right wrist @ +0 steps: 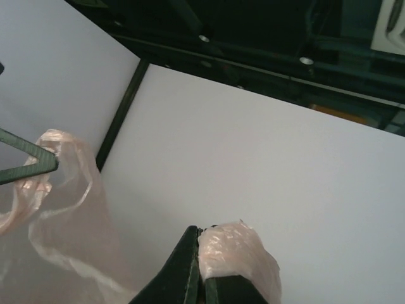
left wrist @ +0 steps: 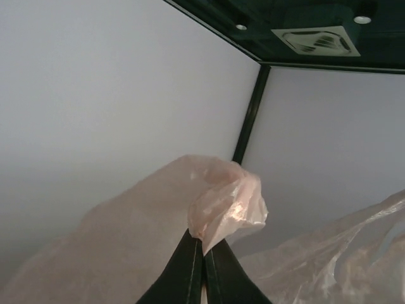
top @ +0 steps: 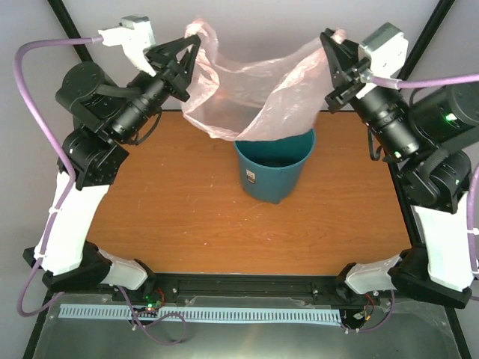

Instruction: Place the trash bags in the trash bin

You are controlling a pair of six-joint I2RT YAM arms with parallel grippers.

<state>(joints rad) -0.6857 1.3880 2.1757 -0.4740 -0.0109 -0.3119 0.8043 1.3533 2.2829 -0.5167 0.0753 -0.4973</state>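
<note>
The pale-pink translucent trash bag [top: 247,93] hangs stretched in the air between my two grippers, its lower part above the teal trash bin [top: 275,168], which stands upright on the wooden table. My left gripper [top: 191,51] is shut on the bag's left edge; in the left wrist view the fingers [left wrist: 204,247] pinch a bunched pink fold [left wrist: 228,206]. My right gripper [top: 329,41] is shut on the bag's right edge; in the right wrist view pink plastic [right wrist: 237,253] bulges over the closed tips [right wrist: 201,237]. Both grippers are raised high, pointing up.
The wooden table [top: 179,217] lies under the bin. Black frame posts [top: 71,22] stand at the back corners, with white walls behind. A small white label [top: 250,178] is on the bin's side. The left gripper's finger [right wrist: 28,161] shows in the right wrist view.
</note>
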